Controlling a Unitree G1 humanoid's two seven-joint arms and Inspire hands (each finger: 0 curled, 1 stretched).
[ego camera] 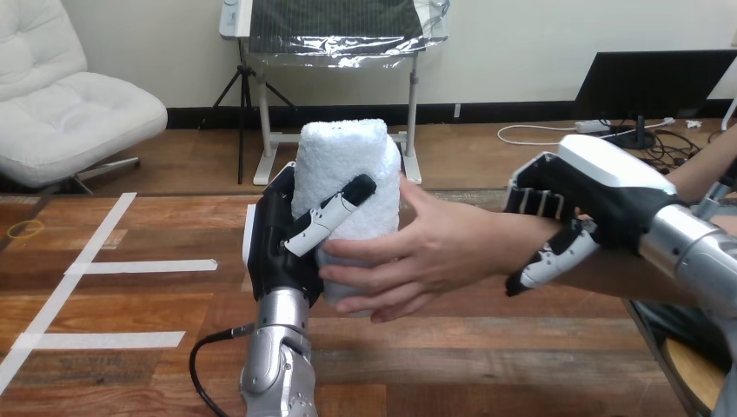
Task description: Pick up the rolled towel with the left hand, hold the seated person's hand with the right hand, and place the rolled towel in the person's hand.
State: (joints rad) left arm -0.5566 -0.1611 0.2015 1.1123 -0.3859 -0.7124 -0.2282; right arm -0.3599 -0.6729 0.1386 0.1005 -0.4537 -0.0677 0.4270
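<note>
Rolled towel (343,165) stands upright above the wooden table (130,313), not resting on it. The left hand (278,243) clasps it from the towel's left, with its thumb (335,213) curled across the towel's front. The person's hand (434,252) reaches in from the towel's right, with fingers wrapped round the towel's lower part, so both hands are on it. Further right of the towel, the right hand (600,187) sits over the person's wrist (513,230), fingers bent over the top and thumb down the near side, apparently clasping it.

If the left hand lets go before the person's fingers grip firmly, the towel could tip or fall to the table. The left thumb lies close to the person's fingers and could snag them as it opens. A hard squeeze or pull at the wrist could drag the person's hand off the towel.

The left fingers behind the towel, the towel's bottom end and the person's palm are hidden. How far the right fingers wrap under the wrist is hard to make out.
</note>
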